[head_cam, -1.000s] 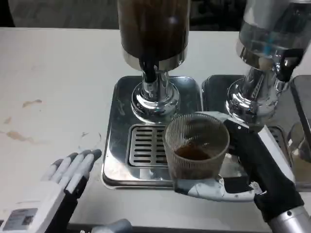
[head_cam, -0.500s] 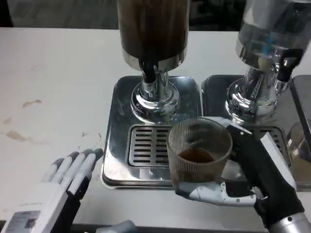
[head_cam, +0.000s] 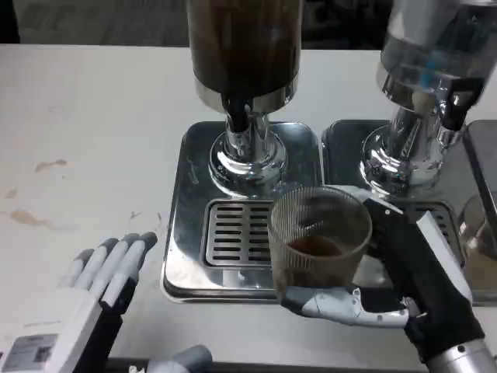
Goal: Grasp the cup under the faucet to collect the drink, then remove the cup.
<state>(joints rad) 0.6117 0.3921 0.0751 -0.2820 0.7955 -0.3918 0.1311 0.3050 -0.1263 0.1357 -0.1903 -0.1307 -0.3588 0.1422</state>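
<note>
Just right of the frame's center we see the right hand (head_cam: 404, 272) wrapped around a ribbed clear cup (head_cam: 319, 237), one finger curling beneath its base and others behind its rim, so the hand holds the cup. The cup stands upright with a shallow layer of brown drink (head_cam: 314, 247) in the bottom, and it sits over the right edge of the slotted grate (head_cam: 235, 233) in the left metal tray (head_cam: 186, 233), below and slightly right of the faucet (head_cam: 238, 115). That faucet hangs from the dark drink dispenser (head_cam: 245, 47) at top center, whose chrome foot rests on the same tray. At the upper right stands a second, clear dispenser (head_cam: 435, 54) on its own tray (head_cam: 342, 148). In the lower left corner the left hand (head_cam: 85, 299) hovers above the white table (head_cam: 93, 124), its fingers straight, close together and holding nothing, pointing toward the tray but not touching it. A few brown stains (head_cam: 48, 165) mark the table at the left.
</note>
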